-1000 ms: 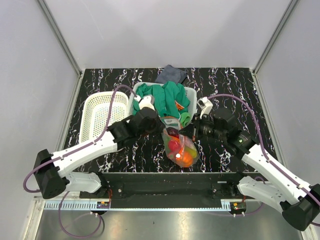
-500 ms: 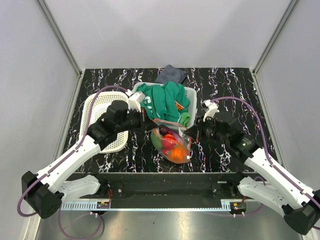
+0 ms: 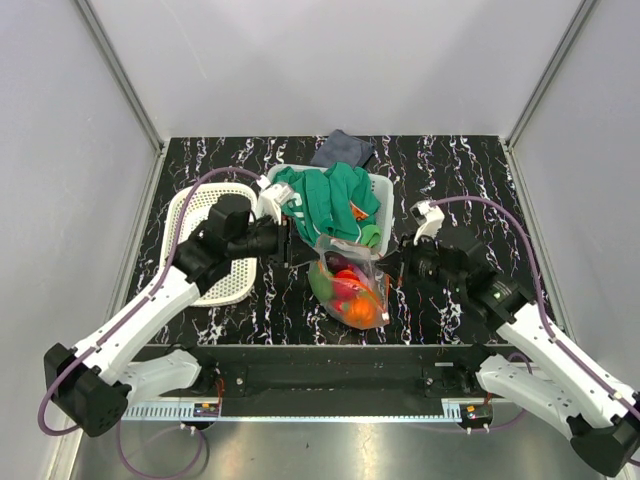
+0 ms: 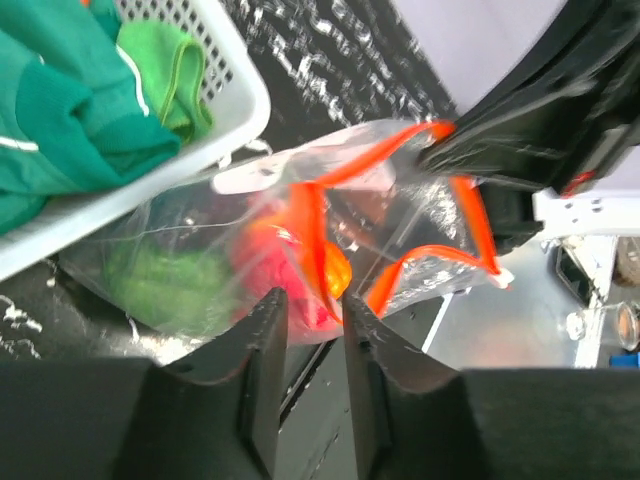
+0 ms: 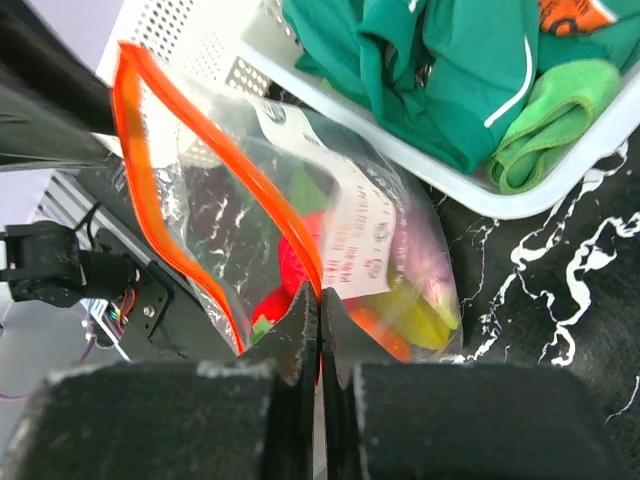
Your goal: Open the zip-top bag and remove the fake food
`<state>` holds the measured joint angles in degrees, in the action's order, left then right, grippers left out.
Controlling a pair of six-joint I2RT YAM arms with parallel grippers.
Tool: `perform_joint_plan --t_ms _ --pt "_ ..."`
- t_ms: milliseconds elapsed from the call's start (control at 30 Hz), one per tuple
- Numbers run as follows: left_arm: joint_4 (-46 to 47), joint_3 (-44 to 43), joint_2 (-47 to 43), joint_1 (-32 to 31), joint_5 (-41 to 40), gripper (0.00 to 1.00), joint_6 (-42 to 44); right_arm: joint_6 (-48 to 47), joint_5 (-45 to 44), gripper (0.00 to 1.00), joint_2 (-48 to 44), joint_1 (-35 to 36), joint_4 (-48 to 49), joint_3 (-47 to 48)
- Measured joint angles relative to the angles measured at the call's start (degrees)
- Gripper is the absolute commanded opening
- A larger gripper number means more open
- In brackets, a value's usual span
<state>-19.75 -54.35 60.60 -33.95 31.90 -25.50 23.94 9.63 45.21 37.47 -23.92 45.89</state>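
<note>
Being pinched by its orange zip strip [image 5: 135, 170] between the closed fingers of the right gripper [image 5: 320, 295], the zip-top bag [image 3: 345, 285] is being held with its mouth gaping just in front of the white basket [image 3: 383, 192], fake food [image 3: 352, 300] inside, while the left gripper [image 4: 310, 298] is being held slightly parted and empty beside the bag.

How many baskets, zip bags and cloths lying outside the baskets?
Baskets: 2 (left basket, clothes basket)
Zip bag: 1
Cloth outside baskets: 1, dark grey
Total: 4
</note>
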Motion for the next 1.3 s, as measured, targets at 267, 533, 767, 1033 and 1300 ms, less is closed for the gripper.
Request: perform_joint_plan --t_ms 267,533,767,1033,1300 --pt "2.84 -4.61 -1.14 -6.67 -1.11 0.30 -3.32 0.15 1.64 0.00 3.52 0.02 0.48 0.09" --pt "4.48 -10.45 4.79 -18.38 -13.40 0.17 -5.51 1.40 2.08 0.00 2.67 0.02 1.33 0.11" --pt "-0.07 -12.66 13.77 -19.63 -24.15 0.15 -4.59 2.01 2.12 0.00 1.33 0.02 1.57 0.61" --pt "-2.12 -12.83 16.11 -21.75 -27.74 0.22 -2.19 2.27 2.47 0.00 1.36 0.02 1.57 0.61" --pt "-5.09 -12.81 18.12 -23.61 -29.70 0.30 1.25 2.27 2.58 0.00 1.33 0.02 1.57 0.61"
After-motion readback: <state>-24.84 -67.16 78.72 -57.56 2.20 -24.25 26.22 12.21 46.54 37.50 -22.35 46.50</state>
